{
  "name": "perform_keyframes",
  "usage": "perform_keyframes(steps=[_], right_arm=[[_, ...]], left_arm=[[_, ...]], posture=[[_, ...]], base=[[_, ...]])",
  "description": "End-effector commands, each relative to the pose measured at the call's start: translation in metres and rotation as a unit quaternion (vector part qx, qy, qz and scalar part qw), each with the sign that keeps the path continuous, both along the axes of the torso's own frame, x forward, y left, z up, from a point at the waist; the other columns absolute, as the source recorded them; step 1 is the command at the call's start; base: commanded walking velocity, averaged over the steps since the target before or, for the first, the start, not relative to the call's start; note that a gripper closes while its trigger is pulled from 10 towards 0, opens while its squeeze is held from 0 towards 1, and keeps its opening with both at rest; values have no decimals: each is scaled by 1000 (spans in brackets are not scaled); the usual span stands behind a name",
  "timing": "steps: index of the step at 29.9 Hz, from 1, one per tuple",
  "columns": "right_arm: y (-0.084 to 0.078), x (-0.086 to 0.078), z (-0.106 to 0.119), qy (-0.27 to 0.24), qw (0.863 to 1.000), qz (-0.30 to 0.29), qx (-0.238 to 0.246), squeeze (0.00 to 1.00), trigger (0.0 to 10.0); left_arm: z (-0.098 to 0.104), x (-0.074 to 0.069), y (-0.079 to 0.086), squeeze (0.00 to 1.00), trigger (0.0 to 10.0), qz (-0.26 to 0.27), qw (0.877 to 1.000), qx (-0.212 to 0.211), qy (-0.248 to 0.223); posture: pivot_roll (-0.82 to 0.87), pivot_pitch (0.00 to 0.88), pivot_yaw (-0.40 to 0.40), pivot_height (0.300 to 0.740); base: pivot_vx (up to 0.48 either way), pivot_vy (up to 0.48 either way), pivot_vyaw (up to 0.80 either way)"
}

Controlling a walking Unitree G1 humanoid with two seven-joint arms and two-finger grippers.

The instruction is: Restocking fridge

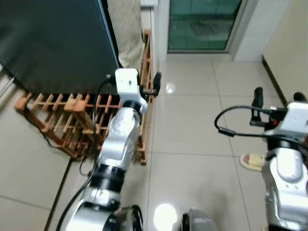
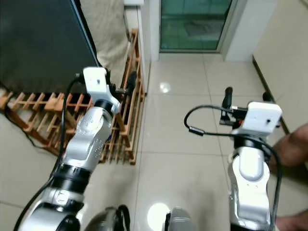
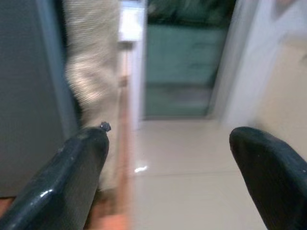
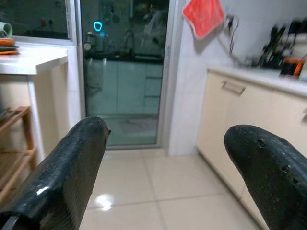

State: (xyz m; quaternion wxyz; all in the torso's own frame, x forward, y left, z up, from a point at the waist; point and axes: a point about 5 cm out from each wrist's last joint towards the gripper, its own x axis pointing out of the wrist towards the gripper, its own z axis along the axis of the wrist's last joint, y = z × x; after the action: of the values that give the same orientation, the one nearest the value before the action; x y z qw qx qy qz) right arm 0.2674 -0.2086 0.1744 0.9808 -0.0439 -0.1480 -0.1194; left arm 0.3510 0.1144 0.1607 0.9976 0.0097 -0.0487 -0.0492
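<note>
- My right gripper [image 4: 165, 158] hangs over the tiled floor [image 1: 192, 125], fingers spread wide, holding nothing.
- My left gripper [image 3: 168, 163], also wide open and empty, sits beside the wooden rack [image 1: 62, 118].
- On top of the rack stands the dark fridge [image 1: 53, 43]; a glass door [image 1: 202, 24] lies beyond.

Floor [image 1: 192, 139]: pale glossy tiles with thin grout lines, carrying bright ceiling-light reflections ahead of me and close below me. On it, to my left, stands a low wooden slatted rack [image 1: 72, 120], carrying a large dark cabinet-like block [image 1: 53, 43] that rests on top of it. A black cable [image 1: 60, 190] runs across the tiles beside the rack. A beige textured cloth [image 1: 126, 29] hangs down behind the rack. To my right, a slipper [image 1: 252, 161] lies flat on the tiles. Further right, a pale counter [image 4: 259, 79] runs along the wall, with dark blurred items [image 4: 280, 36] standing on top.
</note>
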Motion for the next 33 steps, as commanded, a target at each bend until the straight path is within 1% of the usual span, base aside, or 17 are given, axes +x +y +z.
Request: perform_keyframes(steps=[1,2,4,6,7,8,9,10,12,14,18,22,24,26,28,30,33], right_arm=[[4,5,-3,2,1000,12,10,239,10000],[5,7,-4,3,1000,15,11,239,10000],[8,13,-6,8,1000,25,10,243,10000],[10,18,-5,8,999,34,6,239,10000],[10,18,-5,8,999,34,6,239,10000],[11,20,-5,8,999,38,4,243,10000],[12,23,-6,7,999,40,3,247,10000],[12,23,-6,7,999,40,3,247,10000],[16,27,-8,6,999,46,6,278,10000],[19,28,-10,9,999,50,7,278,10000],[22,30,-13,14,998,59,7,278,10000],[22,31,-12,12,998,59,0,263,10000],[21,31,-12,11,998,57,1,267,10000],[20,32,-12,12,998,54,1,251,10000],[19,31,-12,11,998,55,-5,251,10000],[20,31,-11,10,998,59,-12,255,10000],[20,31,-10,7,998,61,-16,275,10000]], left_arm=[[-13,-1,9,0,10000,33,998,37,36],[-14,-1,11,0,10000,43,997,49,37],[-10,-6,13,0,10000,37,998,53,16],[-7,-11,12,0,10000,36,998,47,9],[-7,-11,12,0,10000,36,998,47,9],[-7,-12,12,0,10000,36,998,41,8],[-8,-16,11,0,10000,32,999,26,9],[-8,-16,11,0,10000,32,999,26,9],[-9,-20,10,0,10000,40,999,23,14],[-8,-22,12,0,10000,48,999,13,14],[-5,-24,14,0,10000,49,999,17,9],[0,-23,13,0,10000,38,999,9,4],[0,-24,10,0,10000,30,1000,-4,5],[3,-23,6,0,10000,27,1000,-13,-1],[6,-22,-1,0,10000,14,999,-33,-8],[10,-21,-7,0,10000,9,999,-41,-17],[12,-19,-15,0,10000,-2,999,-43,-20]], posture=[[-182,103,52,732],[-172,96,40,732],[-154,91,23,732],[-135,92,10,732],[-135,92,10,732],[-132,93,9,732],[-116,94,3,732],[-116,94,3,732],[-98,101,-1,732],[-84,108,-8,732],[-77,111,-11,732],[-84,111,-12,732],[-90,112,-13,732],[-101,113,-18,732],[-105,112,-20,732],[-112,111,-22,732],[-130,108,-21,732]], base=[[0,0,0],[0,0,0],[0,0,0],[0,0,0],[0,0,0],[0,0,0],[0,0,0],[0,0,0],[0,0,781],[0,0,781],[0,0,766],[0,0,573],[0,0,684],[0,0,0],[124,-319,0],[281,-386,234],[315,-359,758]])
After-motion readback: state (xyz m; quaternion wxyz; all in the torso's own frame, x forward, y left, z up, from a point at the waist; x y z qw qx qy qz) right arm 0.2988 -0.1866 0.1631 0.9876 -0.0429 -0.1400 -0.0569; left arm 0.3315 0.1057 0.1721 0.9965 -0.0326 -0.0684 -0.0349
